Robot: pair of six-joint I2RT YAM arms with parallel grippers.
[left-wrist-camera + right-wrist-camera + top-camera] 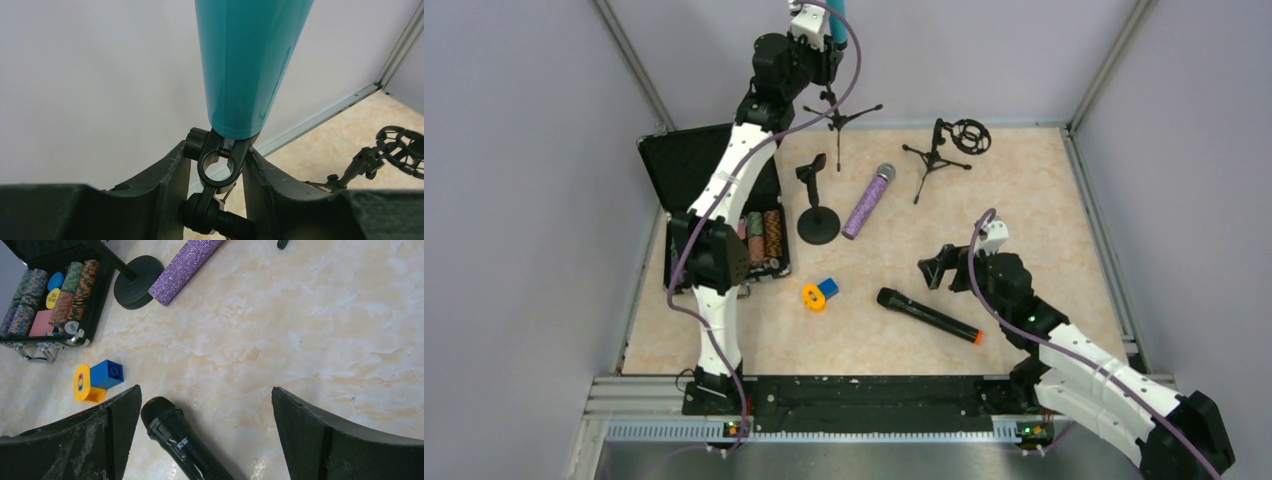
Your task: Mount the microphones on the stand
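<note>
Standing in the black tripod clip at the far edge, the light-blue stick microphone looks seated; our left gripper pinches the clip. Our right gripper gapes above the black orange-ended microphone, ready.

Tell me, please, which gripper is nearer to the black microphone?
Right. The right gripper hangs open close over the black microphone, near its grille end; the left gripper is far off at the back, raised by the light-blue microphone at the tripod stand.
</note>
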